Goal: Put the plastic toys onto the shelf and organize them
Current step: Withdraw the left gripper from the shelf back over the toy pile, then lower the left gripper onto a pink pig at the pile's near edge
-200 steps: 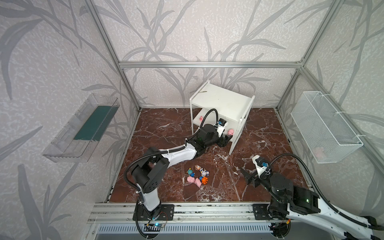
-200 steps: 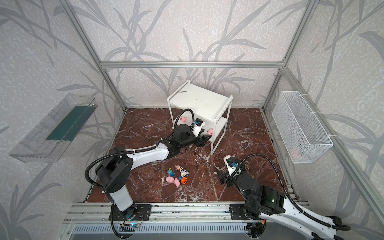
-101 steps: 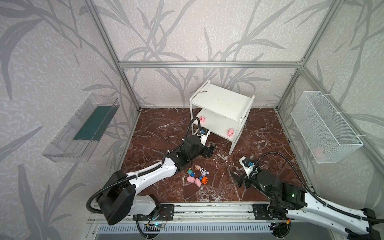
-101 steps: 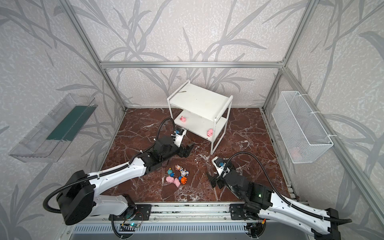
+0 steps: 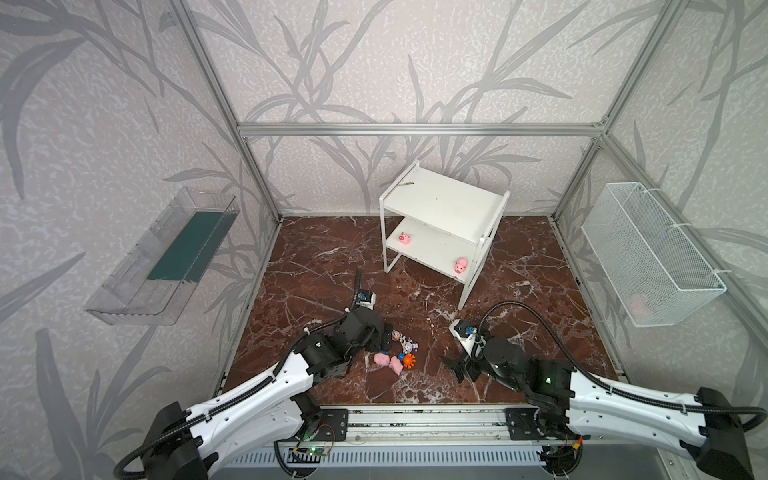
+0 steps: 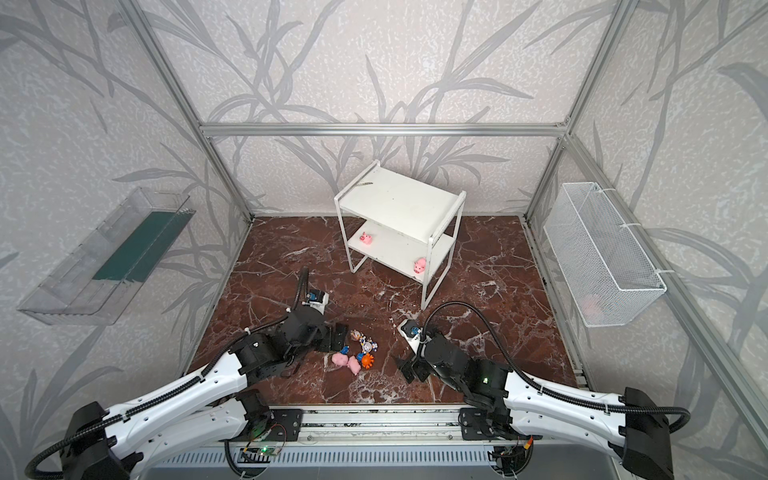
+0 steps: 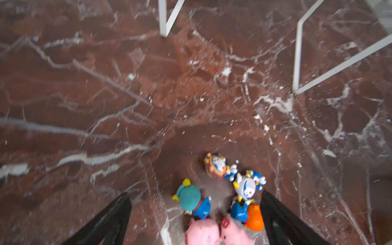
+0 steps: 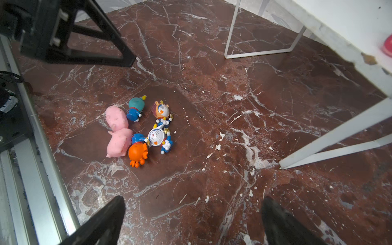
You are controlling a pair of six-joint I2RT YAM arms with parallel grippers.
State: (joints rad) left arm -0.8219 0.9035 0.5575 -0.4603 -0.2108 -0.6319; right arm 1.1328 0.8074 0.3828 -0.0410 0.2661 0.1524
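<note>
Six small plastic toys (image 8: 135, 140) lie in a tight heap on the dark red marble-patterned floor (image 5: 324, 266), near its front edge. The heap holds two round pink pigs (image 8: 116, 117) touching each other and four blue-and-white cartoon figurines: a teal-hooded figurine (image 8: 135, 104), a brown-maned figurine (image 8: 161, 110), a white-and-gold figurine (image 8: 156, 136) lying face up, and an orange spiky-capped figurine (image 8: 137, 151). The left gripper (image 7: 195, 194) hovers low at the heap, its black fingers (image 7: 114, 214) spread wide, with the pigs and the teal and orange figurines between them; it grips nothing. The right gripper (image 8: 193, 199) hangs near the heap on the opposite side, its jaws also wide apart and empty. Further back stands the small white two-tier shelf (image 5: 444, 203). On its lower board sit a third pink pig (image 5: 404, 237) at the back left corner and a fourth pink pig (image 5: 460, 265) at the front right corner, well apart. A clear plastic tray (image 5: 137, 291) hangs on the left wall and a white wire mesh basket (image 5: 648, 257) on the right wall
</note>
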